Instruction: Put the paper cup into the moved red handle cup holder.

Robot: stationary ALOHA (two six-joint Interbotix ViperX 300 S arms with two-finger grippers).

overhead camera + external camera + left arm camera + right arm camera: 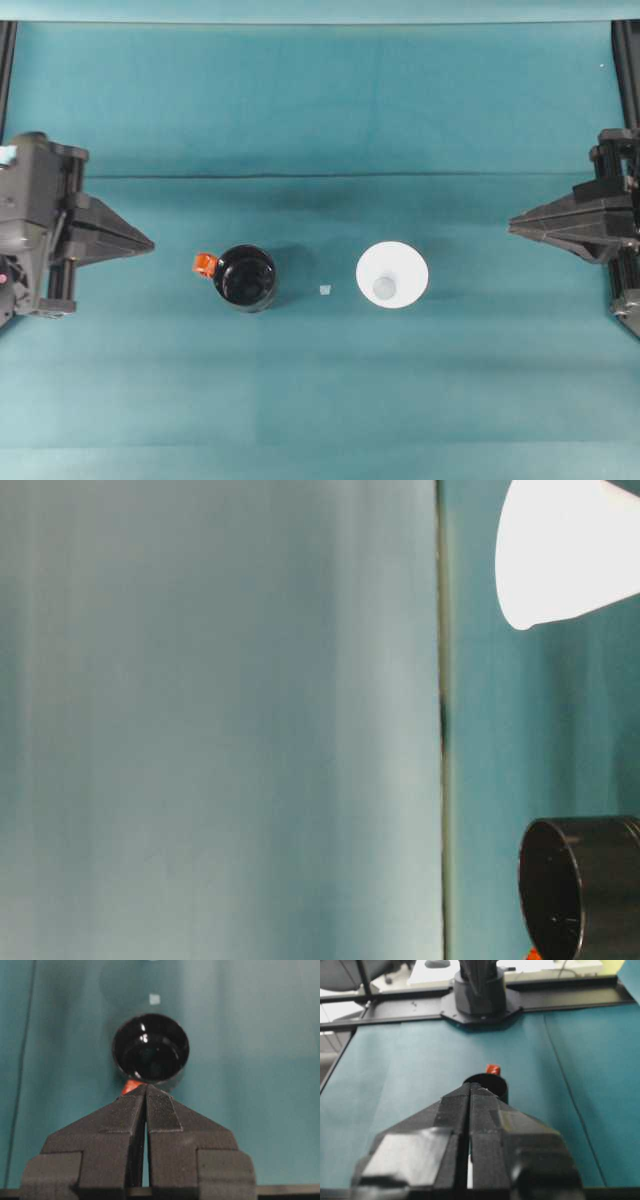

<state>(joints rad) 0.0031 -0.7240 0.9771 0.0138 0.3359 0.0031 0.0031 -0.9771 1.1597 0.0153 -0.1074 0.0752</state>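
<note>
The paper cup (392, 274) is plain white. The cup holder (245, 277) is glossy black with an orange-red handle (205, 264). The desk (320, 110) is plain teal. Both claws, left (148, 242) and right (512, 224), are matte black.

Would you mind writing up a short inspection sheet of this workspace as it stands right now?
Surface: teal cloth table, with a faint fold line running across it.
Job's things: paper cup upright, mouth open, empty. Red handle cup holder upright and empty, separate from the cup, on the left arm's side, its tab pointing toward the left arm.
Clutter: one small pale square scrap between holder and cup.
Grippers: left gripper shut, holding nothing, short of the holder. Right gripper shut, holding nothing, short of the cup.
Cables: nothing seen.
Surroundings: black frame rails beyond the cloth's edge.
</note>
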